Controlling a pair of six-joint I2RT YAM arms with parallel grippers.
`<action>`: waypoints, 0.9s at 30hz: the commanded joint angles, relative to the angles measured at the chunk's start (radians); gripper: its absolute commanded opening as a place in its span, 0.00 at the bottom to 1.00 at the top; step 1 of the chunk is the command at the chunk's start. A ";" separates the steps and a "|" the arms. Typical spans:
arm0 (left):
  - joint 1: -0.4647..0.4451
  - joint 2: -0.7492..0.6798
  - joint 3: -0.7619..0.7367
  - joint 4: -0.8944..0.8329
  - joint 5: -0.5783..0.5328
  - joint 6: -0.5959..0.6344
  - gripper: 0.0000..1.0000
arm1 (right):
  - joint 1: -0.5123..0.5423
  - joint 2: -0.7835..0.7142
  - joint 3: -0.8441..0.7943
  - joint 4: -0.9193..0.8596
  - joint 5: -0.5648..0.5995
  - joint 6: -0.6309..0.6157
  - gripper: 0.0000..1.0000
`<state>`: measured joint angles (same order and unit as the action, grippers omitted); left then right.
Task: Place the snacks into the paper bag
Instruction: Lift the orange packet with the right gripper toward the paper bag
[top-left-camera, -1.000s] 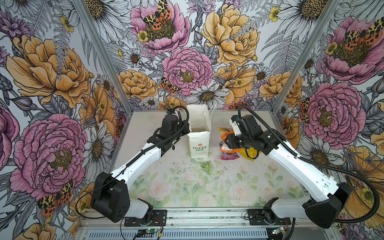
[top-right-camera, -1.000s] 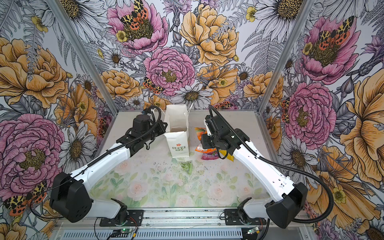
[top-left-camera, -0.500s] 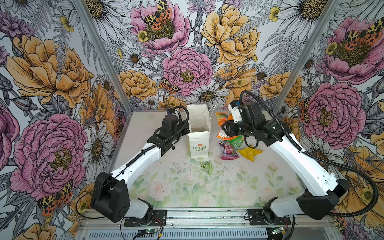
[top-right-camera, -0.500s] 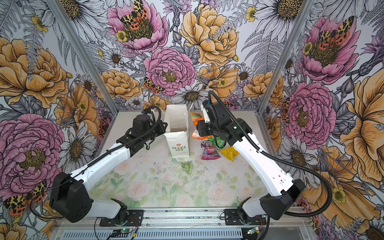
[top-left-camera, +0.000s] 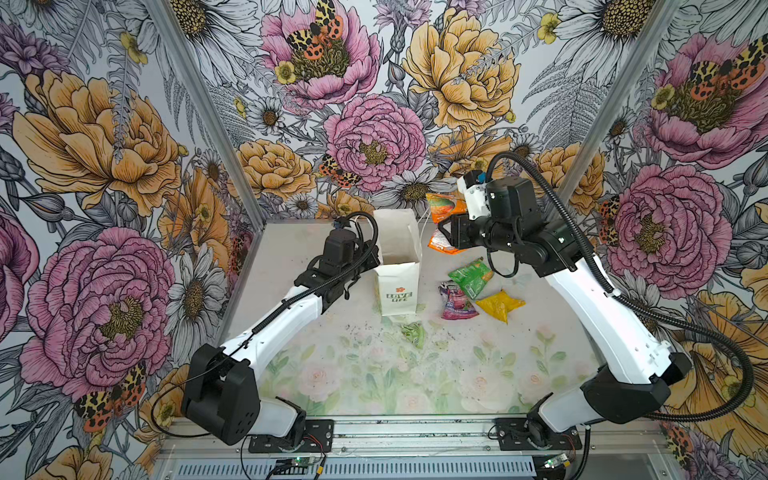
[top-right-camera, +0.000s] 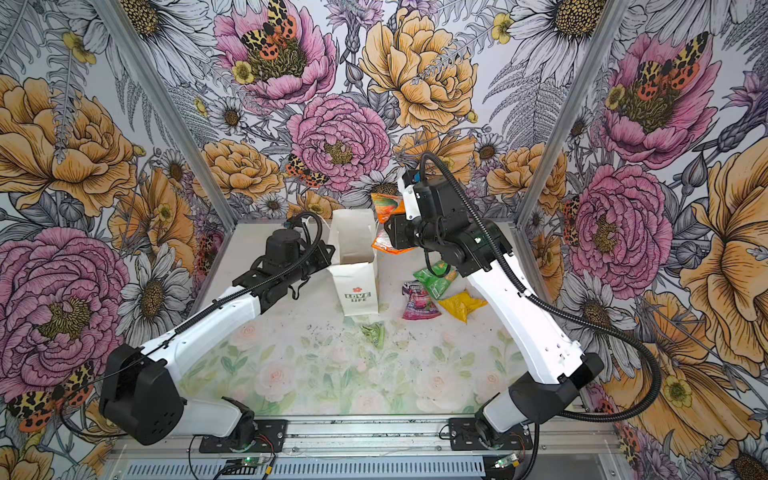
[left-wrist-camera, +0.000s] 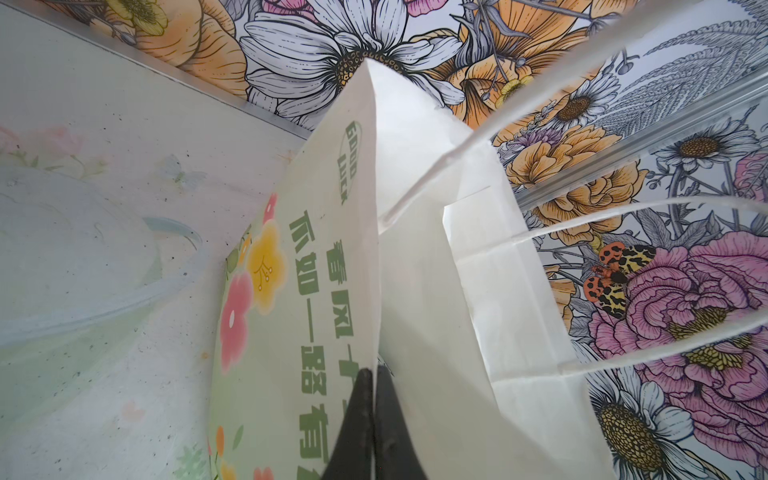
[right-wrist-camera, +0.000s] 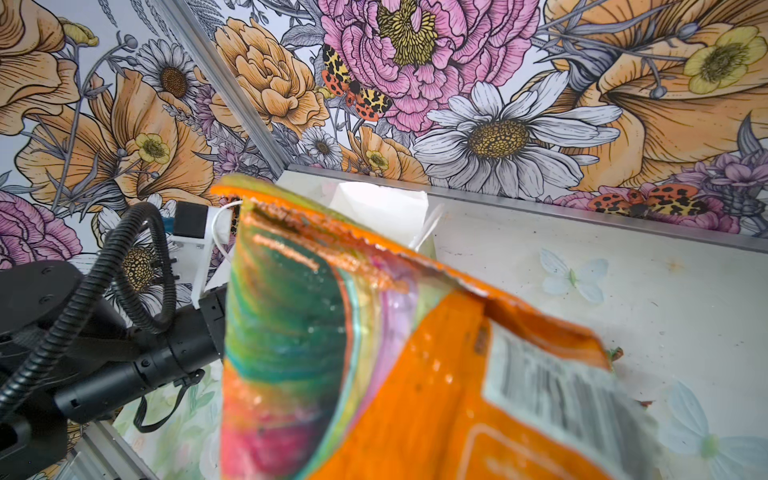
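Observation:
The white paper bag (top-left-camera: 397, 286) stands open and upright at mid-table, its "LOVE LIFE" side facing front. My left gripper (left-wrist-camera: 374, 372) is shut on the bag's left wall (top-left-camera: 376, 255), near the rim. My right gripper (top-left-camera: 444, 226) hangs above the table just right of the bag's mouth, shut on an orange snack packet (right-wrist-camera: 374, 353). Orange foil (top-left-camera: 441, 206) shows above and below the fingers; I cannot tell whether it is one packet or two. On the table lie a green packet (top-left-camera: 469, 276), a purple-pink one (top-left-camera: 455, 297), a yellow one (top-left-camera: 500, 305) and a small pale green one (top-left-camera: 412, 332).
The bag's white cord handles (left-wrist-camera: 623, 216) stick out past its rim. Flowered walls with metal corner posts (top-left-camera: 208, 124) close in the left, back and right sides. The right arm's black cable (top-left-camera: 706, 332) loops out to the right.
My right gripper has lifted the orange packet off the table, up and back to beside the bag's mouth. The left arm and the bag have stayed still.

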<state>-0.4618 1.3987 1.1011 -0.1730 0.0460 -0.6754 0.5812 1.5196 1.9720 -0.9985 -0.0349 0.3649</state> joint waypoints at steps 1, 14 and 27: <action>-0.008 -0.015 -0.001 0.030 0.032 -0.001 0.00 | 0.007 0.017 0.066 0.032 -0.020 -0.002 0.42; -0.006 -0.020 -0.008 0.035 0.035 -0.002 0.00 | 0.090 0.172 0.271 0.037 -0.005 0.014 0.42; -0.004 -0.020 -0.017 0.053 0.040 -0.007 0.00 | 0.129 0.317 0.376 0.067 -0.027 0.053 0.42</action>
<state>-0.4618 1.3983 1.1007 -0.1665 0.0612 -0.6762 0.7067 1.8290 2.3077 -0.9947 -0.0441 0.3958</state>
